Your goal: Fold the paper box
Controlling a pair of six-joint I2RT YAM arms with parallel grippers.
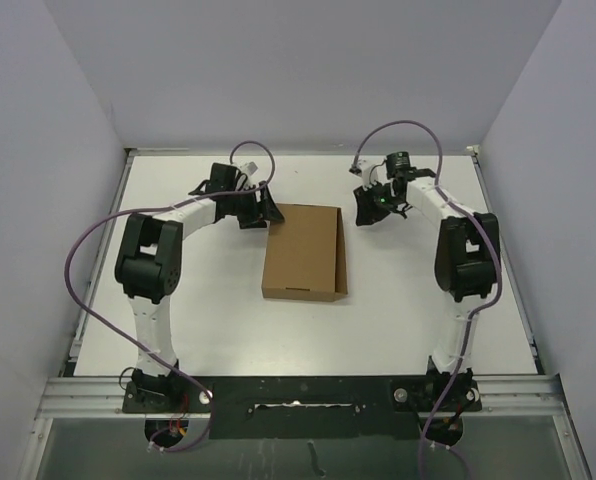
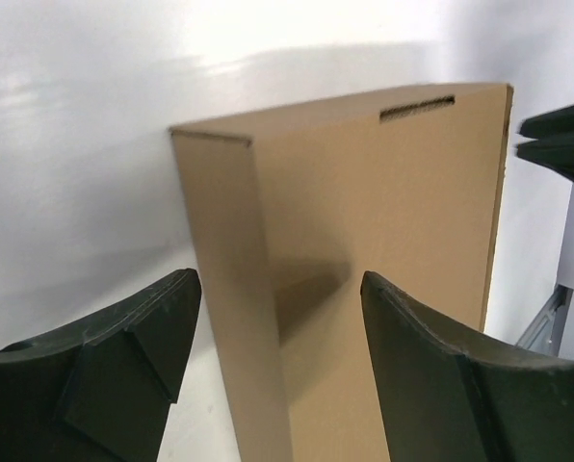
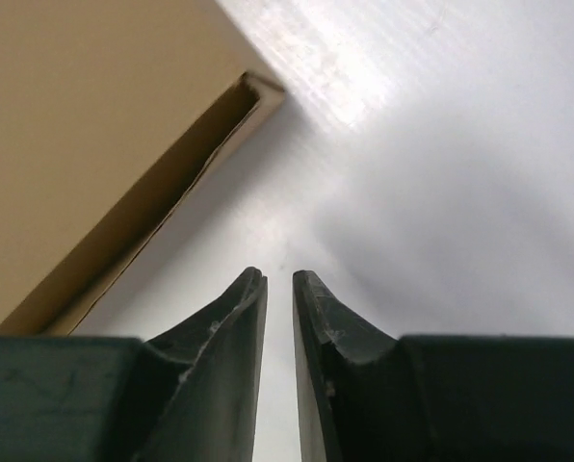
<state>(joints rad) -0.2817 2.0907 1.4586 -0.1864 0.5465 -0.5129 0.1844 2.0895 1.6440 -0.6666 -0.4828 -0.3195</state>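
Note:
The paper box (image 1: 305, 252) lies partly open in the middle of the white table (image 1: 408, 310), a brown carton with a slot near its front edge. My left gripper (image 1: 261, 210) hovers at the box's far left corner. In the left wrist view its jaws (image 2: 277, 279) stand wide open, with the box (image 2: 383, 212) and its side wall running between the fingers, untouched. My right gripper (image 1: 368, 212) sits just right of the far right corner. Its fingers (image 3: 278, 274) are parted by a narrow gap with only table between them, and the box (image 3: 75, 125) lies to their left.
White walls close in the table on three sides. A metal rail (image 1: 298, 390) with both arm bases runs along the near edge. The dark tips of the right gripper (image 2: 561, 140) show at the right edge of the left wrist view.

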